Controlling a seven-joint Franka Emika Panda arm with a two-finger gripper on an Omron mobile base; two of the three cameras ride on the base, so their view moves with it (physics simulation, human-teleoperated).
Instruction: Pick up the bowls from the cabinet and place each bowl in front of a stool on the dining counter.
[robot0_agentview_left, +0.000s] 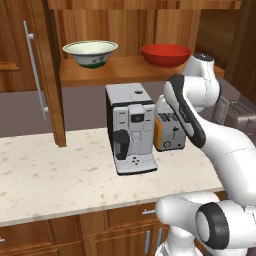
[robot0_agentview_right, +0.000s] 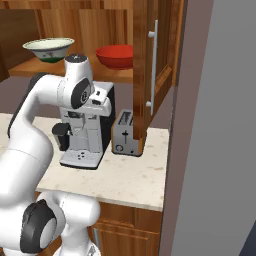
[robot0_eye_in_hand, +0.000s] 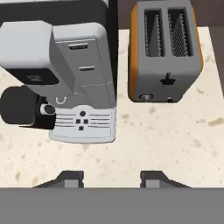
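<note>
Two bowls stand side by side on the shelf of the open wooden cabinet (robot0_agentview_left: 120, 70). The cream-white bowl (robot0_agentview_left: 90, 52) (robot0_agentview_right: 48, 49) with a green band is on the left, the red bowl (robot0_agentview_left: 166, 54) (robot0_agentview_right: 115, 56) on the right. In the hand view my gripper (robot0_eye_in_hand: 111, 179) points straight down at the stone top below the shelf. Its fingertips (robot0_eye_in_hand: 70, 178) stand apart, open, with nothing between them. My hand (robot0_agentview_right: 100, 102) hangs below the bowls, above the coffee machine and toaster. The dining counter is out of view.
A grey coffee machine (robot0_agentview_left: 131, 127) (robot0_eye_in_hand: 74, 74) and an orange toaster (robot0_agentview_left: 169, 131) (robot0_eye_in_hand: 165, 52) stand on the speckled counter (robot0_agentview_left: 45, 175) over wooden drawers. The cabinet doors (robot0_agentview_left: 30, 65) (robot0_agentview_right: 152, 65) hang open at either side. A grey wall (robot0_agentview_right: 215, 130) closes the right.
</note>
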